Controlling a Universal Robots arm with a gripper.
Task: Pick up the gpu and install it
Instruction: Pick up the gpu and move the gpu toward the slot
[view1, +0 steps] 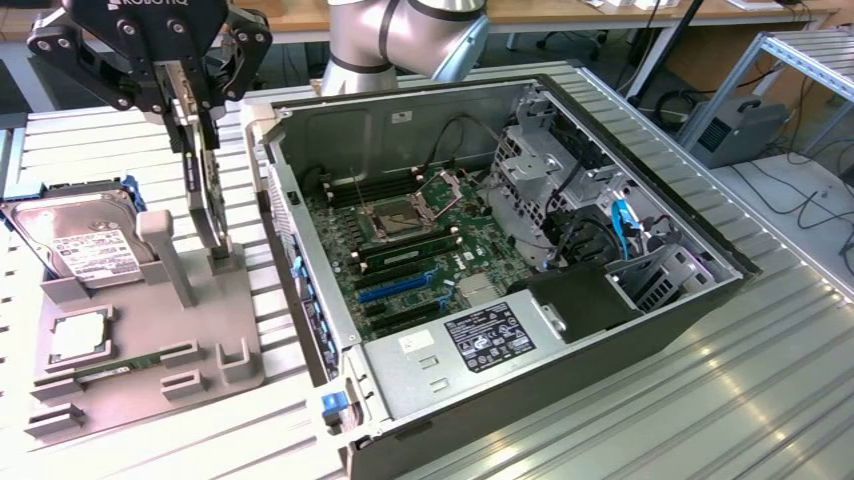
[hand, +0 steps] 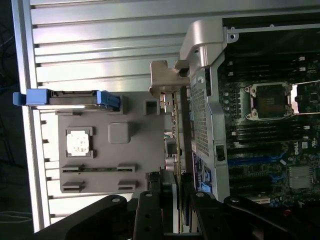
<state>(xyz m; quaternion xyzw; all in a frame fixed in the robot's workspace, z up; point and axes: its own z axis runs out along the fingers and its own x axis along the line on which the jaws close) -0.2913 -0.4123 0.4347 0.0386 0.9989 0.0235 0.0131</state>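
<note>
- Clearly, black robot gripper (view1: 191, 112) grasps the thin dark gpu card (view1: 207, 200), upright on edge.
- It stands at the edge of the grey plastic tray (view1: 147, 340) nearest the open computer case (view1: 601, 370).

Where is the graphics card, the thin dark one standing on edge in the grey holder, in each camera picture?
Exterior view: the thin dark graphics card stands on edge in the grey holder tray, at the exterior view's left, under the black hand.
Wrist view: the card runs edge-on between that tray and the open metal computer case.
Shared landmark: the silver hard drive with blue rails.
</note>
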